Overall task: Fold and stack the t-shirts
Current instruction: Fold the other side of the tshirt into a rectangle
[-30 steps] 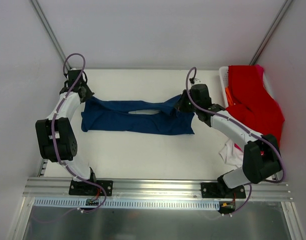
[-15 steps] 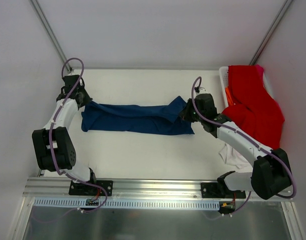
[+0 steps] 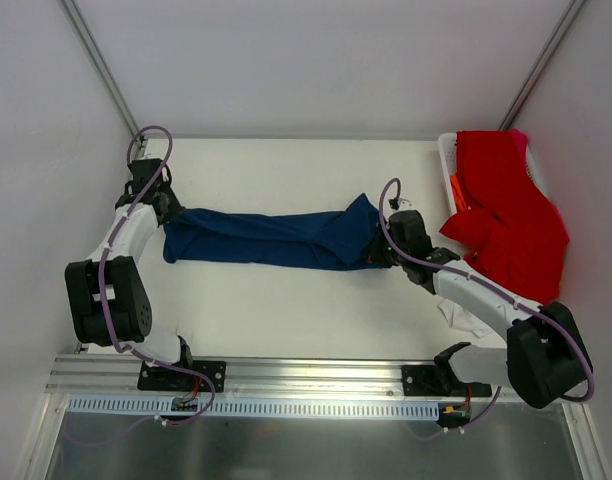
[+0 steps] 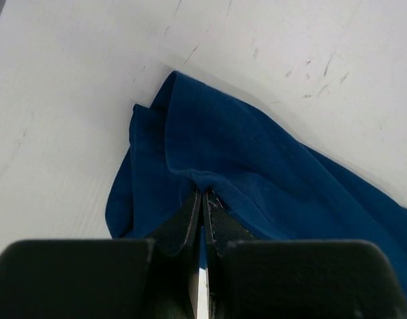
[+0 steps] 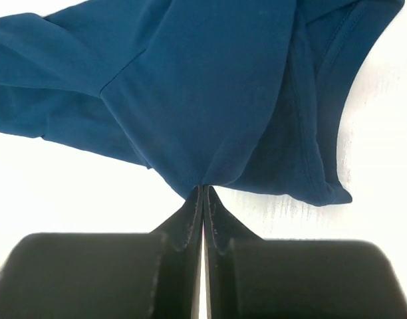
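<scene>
Navy blue cloth t-shirt (image 3: pixel 266 238) lies pulled into a long, bunched band across the middle of the white surface (image 3: pixel 286 170), while a red cloth t-shirt (image 3: pixel 506 215) drapes over the white plastic basket (image 3: pixel 447 150) at the right edge. The left gripper (image 4: pixel 202 194) is pinched tight on the navy shirt's left end, and the right gripper (image 5: pixel 203 189) is pinched tight on a fold at its right end.

One navy t-shirt (image 3: pixel 266 238), one red t-shirt (image 3: pixel 506 205), one white t-shirt (image 3: pixel 464 318), one basket (image 3: pixel 446 150); two grippers, left gripper (image 3: pixel 167 208), right gripper (image 3: pixel 377 252)
</scene>
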You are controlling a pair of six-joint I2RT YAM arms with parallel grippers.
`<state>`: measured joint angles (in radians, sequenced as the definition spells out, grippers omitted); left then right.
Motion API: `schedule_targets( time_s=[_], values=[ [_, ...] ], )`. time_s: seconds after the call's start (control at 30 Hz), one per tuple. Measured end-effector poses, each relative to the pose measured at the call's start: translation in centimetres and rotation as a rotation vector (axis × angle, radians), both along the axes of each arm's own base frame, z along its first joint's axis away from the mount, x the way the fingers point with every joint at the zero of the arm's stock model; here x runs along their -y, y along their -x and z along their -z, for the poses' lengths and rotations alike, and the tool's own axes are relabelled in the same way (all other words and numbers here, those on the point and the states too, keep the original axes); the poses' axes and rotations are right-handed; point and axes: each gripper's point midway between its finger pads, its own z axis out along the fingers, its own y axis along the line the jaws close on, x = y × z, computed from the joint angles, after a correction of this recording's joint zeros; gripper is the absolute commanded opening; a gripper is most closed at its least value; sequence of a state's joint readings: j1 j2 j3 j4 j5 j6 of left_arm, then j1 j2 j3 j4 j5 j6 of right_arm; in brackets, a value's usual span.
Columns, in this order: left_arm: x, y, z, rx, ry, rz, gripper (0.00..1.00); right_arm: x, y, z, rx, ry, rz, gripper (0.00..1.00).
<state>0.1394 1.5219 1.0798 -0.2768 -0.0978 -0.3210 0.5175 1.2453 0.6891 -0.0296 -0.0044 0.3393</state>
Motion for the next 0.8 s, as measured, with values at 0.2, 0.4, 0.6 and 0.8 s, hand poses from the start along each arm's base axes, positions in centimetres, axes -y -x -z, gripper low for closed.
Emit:
schedule_targets(
  time_s=[0.2,0.4,0.6,0.8],
  values=[
    [-0.8,0.4,1.1,-0.036,-0.035,-0.026,0.00,-0.1,0.0,1.6,-0.025,0.014,0.013,0.00],
    [-1.7,1.4,4.6,-0.159,-0.071,-0.050,0.29,-0.3,0.6,2.8,-0.051,0.019,0.019,0.62],
    [-2.5,2.3,5.2,-0.202,-0.097,-0.110,0.99,-0.3,0.9,3.1,-0.051,0.049,0.026,0.99],
    [-2.8,2.2,0.3,-0.067,-0.107,-0.146,0.98,0.7,2.0,1.6,-0.024,0.082,0.045,0.99]
  ],
)
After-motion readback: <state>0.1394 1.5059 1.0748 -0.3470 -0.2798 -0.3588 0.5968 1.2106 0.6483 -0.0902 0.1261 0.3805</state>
